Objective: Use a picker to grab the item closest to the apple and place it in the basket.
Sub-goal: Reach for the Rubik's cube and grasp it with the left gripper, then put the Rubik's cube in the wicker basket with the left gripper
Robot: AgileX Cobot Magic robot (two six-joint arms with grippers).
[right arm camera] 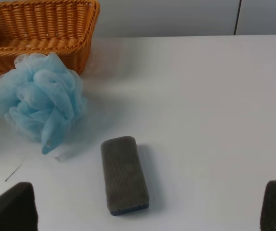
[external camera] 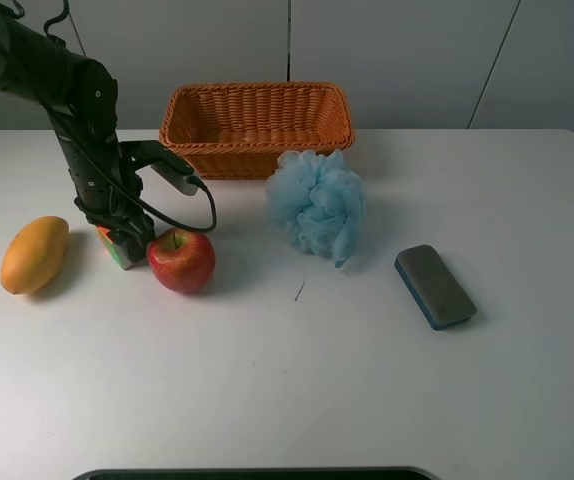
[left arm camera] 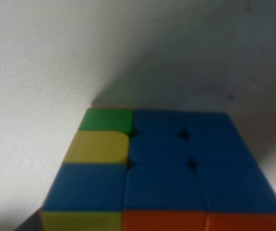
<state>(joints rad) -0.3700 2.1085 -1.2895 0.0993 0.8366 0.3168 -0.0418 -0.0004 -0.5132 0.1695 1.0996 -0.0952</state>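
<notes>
A red apple (external camera: pixel 181 259) lies on the white table. A multicoloured puzzle cube (external camera: pixel 117 247) sits right beside it, touching or nearly touching its left side. My left gripper (external camera: pixel 122 232) is down on the cube, with its fingers around the cube's top. In the left wrist view the cube (left arm camera: pixel 162 168) fills the lower middle of the frame with blue, green, yellow and orange tiles, and no fingers show. The orange wicker basket (external camera: pixel 257 128) stands at the back and is empty. My right gripper (right arm camera: pixel 147 211) is open and empty above the table, and is out of the exterior view.
A yellow mango (external camera: pixel 34 254) lies left of the cube. A blue bath pouf (external camera: pixel 315 203) sits in front of the basket's right end and shows in the right wrist view (right arm camera: pixel 39 102). A grey eraser block (external camera: pixel 434 286) lies to the right and shows there too (right arm camera: pixel 124 174).
</notes>
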